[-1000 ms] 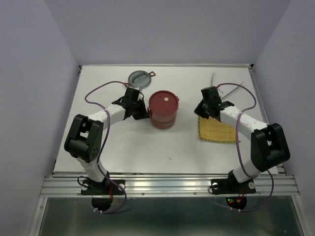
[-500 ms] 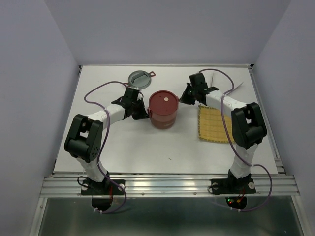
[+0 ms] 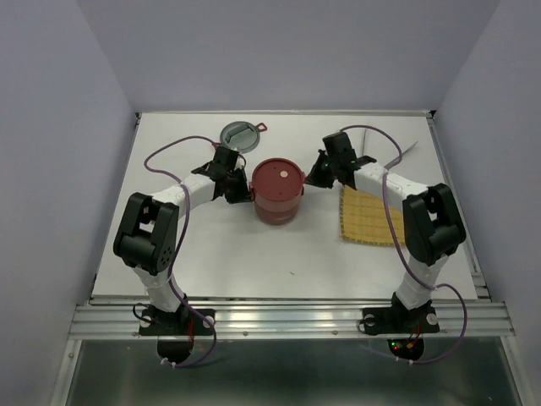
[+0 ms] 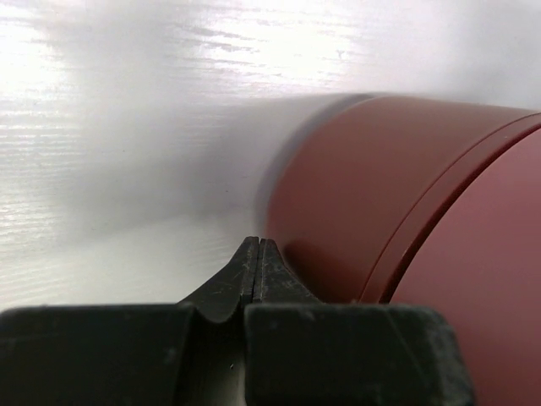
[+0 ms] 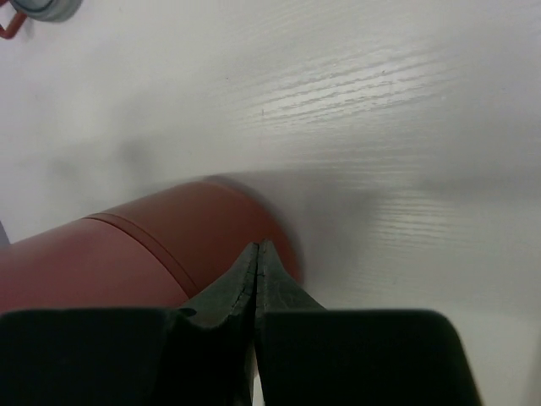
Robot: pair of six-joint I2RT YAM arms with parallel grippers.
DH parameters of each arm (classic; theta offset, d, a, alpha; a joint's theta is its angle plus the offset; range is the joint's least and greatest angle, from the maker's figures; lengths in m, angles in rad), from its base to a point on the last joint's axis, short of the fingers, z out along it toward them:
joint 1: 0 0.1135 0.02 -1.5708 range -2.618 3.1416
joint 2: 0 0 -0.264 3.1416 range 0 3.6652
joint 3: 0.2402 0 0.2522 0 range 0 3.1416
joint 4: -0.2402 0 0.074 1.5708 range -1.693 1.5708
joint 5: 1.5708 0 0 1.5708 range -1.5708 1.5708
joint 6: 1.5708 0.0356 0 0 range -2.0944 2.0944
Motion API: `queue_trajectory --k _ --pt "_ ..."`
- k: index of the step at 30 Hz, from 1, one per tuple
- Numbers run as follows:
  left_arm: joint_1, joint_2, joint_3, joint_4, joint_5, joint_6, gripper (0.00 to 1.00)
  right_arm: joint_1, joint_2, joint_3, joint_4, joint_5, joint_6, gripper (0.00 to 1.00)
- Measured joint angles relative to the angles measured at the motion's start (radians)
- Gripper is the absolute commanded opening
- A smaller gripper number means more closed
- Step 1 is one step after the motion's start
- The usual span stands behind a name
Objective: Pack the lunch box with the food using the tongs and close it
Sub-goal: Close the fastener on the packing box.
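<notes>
The right gripper (image 5: pixel 256 254) has its two dark fingers pressed flat together, tips right at the curved wall of the dark-red lunch box (image 5: pixel 127 254), perhaps touching it. A thin seam runs across that wall. On the white table (image 5: pixel 380 127), a grey round thing (image 5: pixel 42 7) with an orange-red tab is cut off by the top left corner.

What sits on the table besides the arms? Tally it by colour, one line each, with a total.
Red: 1, the lunch box, lid on
Grey: 1, the round lid with a red tab
Yellow: 1, the mat
Silver: 1, the tongs, only partly in view
Total: 4
</notes>
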Motion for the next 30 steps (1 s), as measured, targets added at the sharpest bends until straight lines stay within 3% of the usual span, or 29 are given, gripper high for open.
queue_trajectory --k 5,21,30 --pt "0.000 0.000 0.023 -0.005 -0.010 0.007 0.00 -0.044 -0.070 -0.039 0.005 0.043 0.021 0.01" --pt "0.016 -0.008 0.025 -0.067 -0.089 0.015 0.00 -0.042 -0.070 -0.061 0.011 0.026 0.031 0.01" --pt "0.039 -0.120 0.008 -0.123 -0.172 0.014 0.00 -0.042 -0.172 -0.089 -0.001 0.106 0.019 0.01"
